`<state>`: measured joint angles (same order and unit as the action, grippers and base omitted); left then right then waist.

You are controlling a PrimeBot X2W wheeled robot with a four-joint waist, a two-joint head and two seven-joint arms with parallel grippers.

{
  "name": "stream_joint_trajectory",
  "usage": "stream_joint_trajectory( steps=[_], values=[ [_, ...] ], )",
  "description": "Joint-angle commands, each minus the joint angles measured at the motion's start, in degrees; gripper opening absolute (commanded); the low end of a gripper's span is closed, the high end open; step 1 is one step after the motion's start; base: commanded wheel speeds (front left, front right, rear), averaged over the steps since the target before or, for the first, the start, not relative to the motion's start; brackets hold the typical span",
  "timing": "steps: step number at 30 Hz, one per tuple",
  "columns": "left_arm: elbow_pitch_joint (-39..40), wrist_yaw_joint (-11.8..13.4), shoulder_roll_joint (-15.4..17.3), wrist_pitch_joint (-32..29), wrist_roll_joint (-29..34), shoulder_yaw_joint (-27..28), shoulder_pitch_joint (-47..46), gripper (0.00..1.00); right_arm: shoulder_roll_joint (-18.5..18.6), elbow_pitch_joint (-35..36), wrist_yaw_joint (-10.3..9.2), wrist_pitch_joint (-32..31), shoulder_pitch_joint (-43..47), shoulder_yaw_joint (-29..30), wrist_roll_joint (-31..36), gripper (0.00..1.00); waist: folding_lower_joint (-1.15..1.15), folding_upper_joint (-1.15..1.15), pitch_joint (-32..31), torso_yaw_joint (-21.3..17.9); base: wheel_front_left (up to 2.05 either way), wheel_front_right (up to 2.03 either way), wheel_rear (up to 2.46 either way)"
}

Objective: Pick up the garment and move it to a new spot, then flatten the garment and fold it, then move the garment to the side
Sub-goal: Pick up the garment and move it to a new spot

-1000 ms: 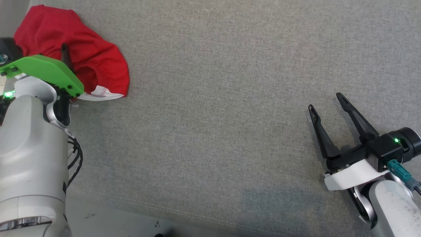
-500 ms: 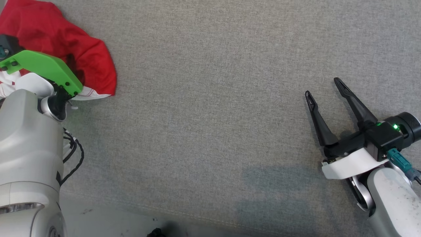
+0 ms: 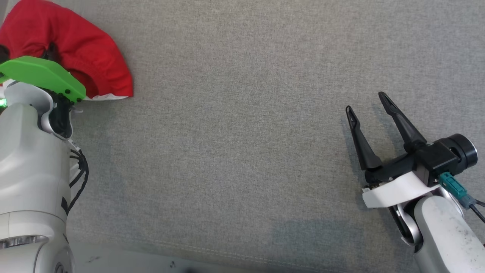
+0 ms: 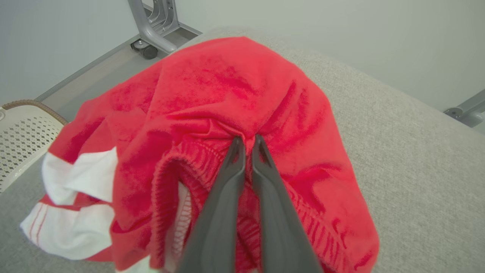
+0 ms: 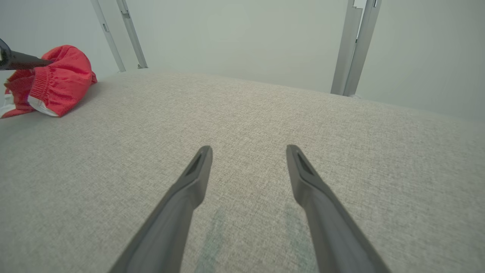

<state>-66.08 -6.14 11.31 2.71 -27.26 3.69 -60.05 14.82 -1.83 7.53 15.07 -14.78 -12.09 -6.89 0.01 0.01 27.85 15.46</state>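
The garment (image 3: 94, 64) is red with white trim and lies bunched at the far left corner of the grey cloth surface (image 3: 242, 132). In the left wrist view my left gripper (image 4: 247, 142) is shut, its tips pinching a fold of the garment (image 4: 235, 87) beside the ribbed waistband. In the head view the green wrist cover (image 3: 41, 74) hides most of those fingers. My right gripper (image 3: 365, 102) stands open over bare cloth at the right, far from the garment (image 5: 60, 81); nothing is between its fingers (image 5: 248, 148).
A white perforated basket (image 4: 22, 129) stands on the floor beyond the garment's corner. Grey metal frame legs (image 4: 151, 34) and posts (image 5: 356, 49) stand behind the surface. The surface's front edge (image 3: 189, 254) runs along the bottom of the head view.
My left gripper has gone from open to shut on a fold of the garment, and the cloth has bunched up higher around it. The right gripper stays open.
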Motion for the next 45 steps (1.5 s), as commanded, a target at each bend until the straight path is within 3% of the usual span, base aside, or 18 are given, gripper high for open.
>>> stream_joint_trajectory(
  steps=[1, 7, 12, 22, 33, 39, 45],
  values=[
    [0.9, -0.5, -0.2, 1.7, -0.1, -0.1, 0.8, 0.0, -0.6, -0.3, -0.09, 0.2, 1.1, 0.2, -0.4, 1.0, -0.01, -0.01, -3.2, -0.9, 0.0, 0.0, 0.0],
    [5.5, -1.3, -1.0, 5.6, -1.5, -1.6, 1.7, 0.0, -3.3, -0.8, -0.09, 0.2, 3.7, 0.8, -1.1, 1.0, -0.01, -0.01, -9.5, -2.8, 0.0, 0.0, 0.0],
    [11.0, -1.4, -2.1, 4.8, -3.2, -3.9, 2.8, 0.0, -5.1, -1.0, -0.09, 0.2, 5.7, 1.3, -1.5, 1.0, -0.01, -0.01, -14.0, -4.8, 0.0, 0.0, 0.0],
    [29.3, -1.3, -2.7, -5.2, -7.0, -9.9, 9.0, 0.0, -8.0, -0.9, -0.09, 0.2, 9.6, 2.6, -2.1, 1.0, -0.01, -0.01, -21.4, -12.8, 0.0, 0.0, 0.0],
    [46.8, 3.2, -5.3, -15.1, -7.4, -14.1, 18.1, 0.0, -9.6, -0.4, -0.09, 0.2, 10.8, 3.3, -2.4, 1.0, -0.01, -0.01, -21.6, -23.5, 0.0, 0.0, 0.0],
    [49.1, 5.8, -5.7, -15.3, -6.5, -15.4, 23.8, 0.0, -10.1, -0.1, -0.09, 0.2, 10.7, 3.3, -2.5, 1.0, -0.01, -0.01, -20.3, -28.7, 0.0, 0.0, 0.0],
    [46.4, 6.7, -5.0, -12.0, -4.5, -16.5, 28.4, 0.0, -10.6, 0.3, -0.09, 0.2, 10.5, 3.8, -2.8, 1.0, -0.01, -0.01, -18.0, -31.8, 0.0, 0.0, 0.0]
  ],
)
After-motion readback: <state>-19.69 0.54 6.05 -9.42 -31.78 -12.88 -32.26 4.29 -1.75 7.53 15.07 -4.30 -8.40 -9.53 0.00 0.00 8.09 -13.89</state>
